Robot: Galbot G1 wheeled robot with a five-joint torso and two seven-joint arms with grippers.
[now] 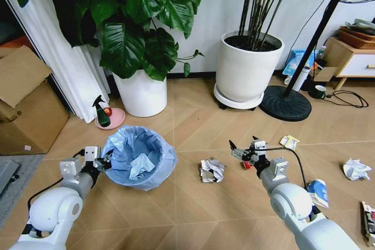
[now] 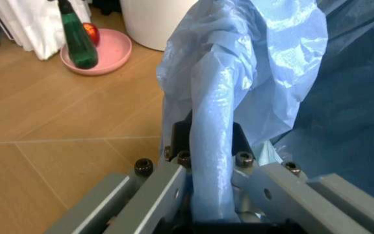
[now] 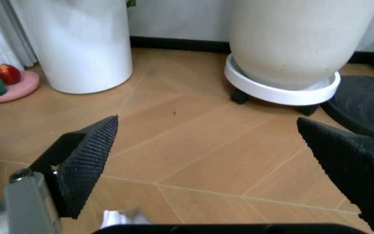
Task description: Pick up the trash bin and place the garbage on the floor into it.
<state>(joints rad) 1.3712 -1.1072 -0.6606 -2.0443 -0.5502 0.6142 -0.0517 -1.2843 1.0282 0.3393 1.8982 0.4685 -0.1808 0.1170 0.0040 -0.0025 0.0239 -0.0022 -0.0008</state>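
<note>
The left gripper [image 1: 107, 160] clamps the trash bin [image 1: 140, 157] rim; the right gripper [image 1: 242, 149] hangs open, a crumpled wrapper [image 1: 211, 170] just beside it, unbinned.

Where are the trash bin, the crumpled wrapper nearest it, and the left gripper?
trash bin [image 1: 153, 171]: head view, blue bag over the outer wall.
crumpled wrapper [image 1: 211, 170]: head view, middle of the wad on the floor.
left gripper [image 2: 208, 165]: left wrist view, at the bag-covered rim pinched between its fingers.
</note>
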